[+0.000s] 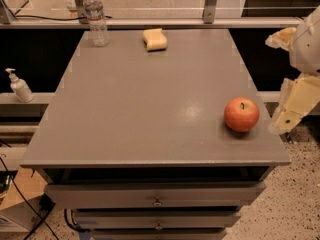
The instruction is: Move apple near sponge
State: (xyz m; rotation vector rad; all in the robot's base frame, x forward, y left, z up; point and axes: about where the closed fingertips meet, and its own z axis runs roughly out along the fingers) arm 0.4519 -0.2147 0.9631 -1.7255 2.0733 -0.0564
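Note:
The red-orange apple [241, 114] sits on the grey table [145, 99] near its front right corner. The pale yellow sponge [155, 39] lies at the far edge of the table, a little left of centre and far from the apple. My gripper [286, 76] hangs at the right edge of the camera view, just beyond the table's right side and to the right of the apple. It is open and empty: one cream finger [282, 36] is farther back and the other [295, 106] is nearer the front, both higher than the apple, not touching it.
A clear plastic water bottle [96, 19] stands at the table's far left corner. A soap dispenser [20, 86] stands on a ledge left of the table. Drawers [155, 196] sit under the tabletop. A rail runs behind the table.

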